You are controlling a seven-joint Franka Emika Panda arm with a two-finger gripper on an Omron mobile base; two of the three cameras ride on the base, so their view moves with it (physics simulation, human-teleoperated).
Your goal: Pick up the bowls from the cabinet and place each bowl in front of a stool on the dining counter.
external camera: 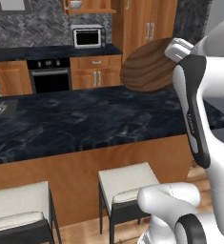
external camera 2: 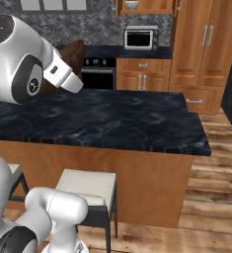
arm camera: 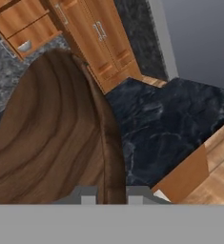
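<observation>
Gripping the dark, wood-grained bowl [arm camera: 51, 138] by its rim, jaws nearly shut.

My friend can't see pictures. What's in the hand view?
A big brown wooden bowl is pinched by its rim in the shut end effector, up over a black stone counter. Behind stand wooden cabinets.

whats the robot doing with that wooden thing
The arm holds the dark brown wooden bowl in its gripper, pinched at the rim and tipped on edge, in the air over the black marbled dining counter. It is not set down yet. Two stools stand in front of the counter. The grey-white bowl sits in the open wall cabinet at the back of the kitchen.
</observation>
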